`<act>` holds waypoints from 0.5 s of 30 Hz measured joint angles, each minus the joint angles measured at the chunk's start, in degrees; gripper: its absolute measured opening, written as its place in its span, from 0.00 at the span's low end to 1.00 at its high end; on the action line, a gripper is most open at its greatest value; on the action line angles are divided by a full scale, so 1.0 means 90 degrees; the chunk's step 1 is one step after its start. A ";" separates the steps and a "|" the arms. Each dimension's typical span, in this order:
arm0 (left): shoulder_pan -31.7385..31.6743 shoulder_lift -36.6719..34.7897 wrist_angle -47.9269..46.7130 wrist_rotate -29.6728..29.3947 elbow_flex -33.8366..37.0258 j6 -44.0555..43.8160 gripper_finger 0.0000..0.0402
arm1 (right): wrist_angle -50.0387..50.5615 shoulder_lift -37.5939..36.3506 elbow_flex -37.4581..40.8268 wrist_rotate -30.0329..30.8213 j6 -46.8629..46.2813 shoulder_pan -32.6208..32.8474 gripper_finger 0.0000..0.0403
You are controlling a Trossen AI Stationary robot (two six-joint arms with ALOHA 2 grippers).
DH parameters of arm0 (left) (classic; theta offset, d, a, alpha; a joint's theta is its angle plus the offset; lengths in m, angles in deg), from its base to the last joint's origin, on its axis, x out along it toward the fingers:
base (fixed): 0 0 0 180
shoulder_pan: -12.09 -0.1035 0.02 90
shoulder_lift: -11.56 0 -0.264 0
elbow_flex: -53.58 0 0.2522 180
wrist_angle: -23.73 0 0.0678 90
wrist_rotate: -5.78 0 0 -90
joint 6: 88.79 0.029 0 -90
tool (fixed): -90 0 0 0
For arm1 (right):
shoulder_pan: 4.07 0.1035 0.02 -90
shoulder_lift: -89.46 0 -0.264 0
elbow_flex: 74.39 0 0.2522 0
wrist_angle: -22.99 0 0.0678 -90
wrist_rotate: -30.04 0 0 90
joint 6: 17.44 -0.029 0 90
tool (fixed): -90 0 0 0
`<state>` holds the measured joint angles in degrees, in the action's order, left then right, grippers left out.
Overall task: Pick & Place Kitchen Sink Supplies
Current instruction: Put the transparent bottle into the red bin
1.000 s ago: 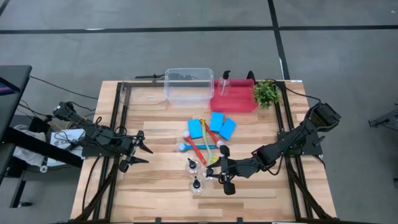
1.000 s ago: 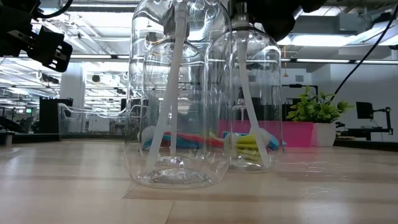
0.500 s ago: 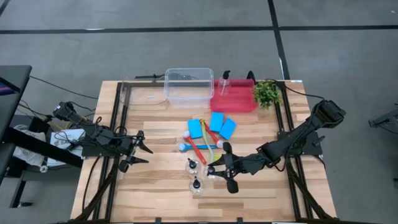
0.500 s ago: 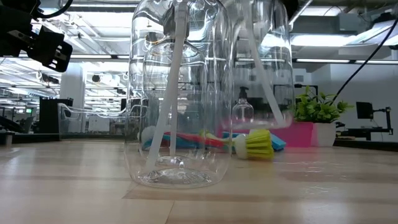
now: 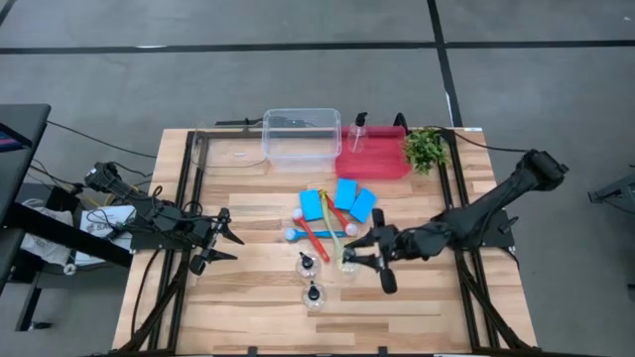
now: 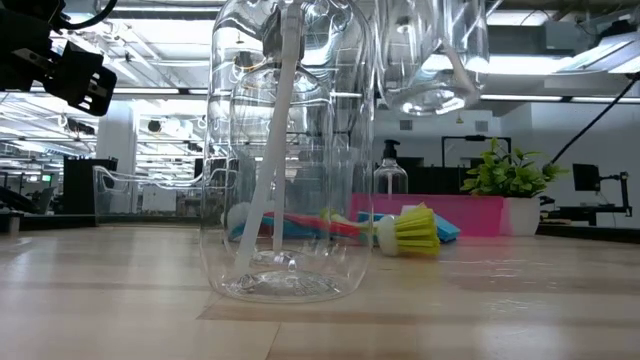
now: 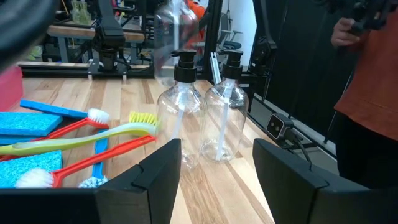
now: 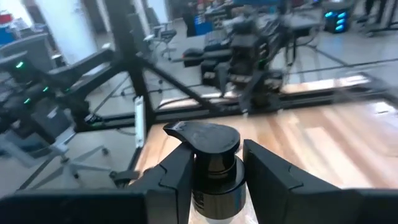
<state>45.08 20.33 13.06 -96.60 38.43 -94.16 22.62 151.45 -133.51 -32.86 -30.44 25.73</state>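
Two clear pump bottles (image 5: 308,264) (image 5: 315,295) stand on their bases on the wooden table. Another bottle (image 5: 359,129) stands in the red tray (image 5: 382,164). My right gripper (image 5: 359,254) is shut on a further bottle (image 6: 430,70), held above the table. Three blue sponges (image 5: 344,198) lie flat in the middle. Beside them lie the red (image 5: 316,238), blue (image 5: 303,235) and yellow-green (image 6: 415,232) brushes. My left gripper (image 5: 223,248) waits open at the left, with nothing between its fingers. My right gripper pinches the bottle's black pump collar (image 8: 214,171) between its two fingers (image 8: 177,177), just under the pump head (image 8: 202,134). The fingers lie level and come from the table's right side. The bottle hangs below them, its base (image 6: 430,98) clear of the table and a little tilted.
A clear plastic tub (image 5: 301,137) stands at the far edge, left of the red tray. A small green plant (image 5: 425,147) stands at the far right. A person in an orange top (image 7: 367,81) stands beyond the table. Bare wood lies along the near edge.
My right gripper has risen and gone toward the table's far edge with the bottle. The bottle has come off the table and now hangs clear. The other bottles, the brushes and the sponges have stayed in place.
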 joint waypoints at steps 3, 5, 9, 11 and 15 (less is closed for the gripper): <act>0.0002 0.0002 0.0000 0.0001 0.0000 0.0000 0.50 | 0.0196 -0.0312 0.0000 0.0162 0.0159 -0.0126 0.28; 0.0002 0.0000 0.0000 0.0001 0.0000 0.0000 0.50 | 0.0290 -0.0506 0.0000 0.0196 0.0243 -0.0258 0.28; 0.0002 0.0002 0.0000 0.0000 0.0000 0.0000 0.50 | 0.0397 -0.0851 0.0000 0.0214 0.0499 -0.0578 0.28; 0.0000 0.0002 0.0000 0.0002 0.0000 0.0000 0.50 | 0.0399 -0.1010 0.0000 0.0216 0.0646 -0.0757 0.28; 0.0000 0.0000 0.0000 0.0001 0.0000 0.0000 0.50 | 0.0416 -0.1256 0.0000 0.0217 0.0950 -0.1146 0.28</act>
<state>45.08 20.33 13.06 -96.59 38.43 -94.16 26.37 140.15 -133.51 -30.91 -21.89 15.42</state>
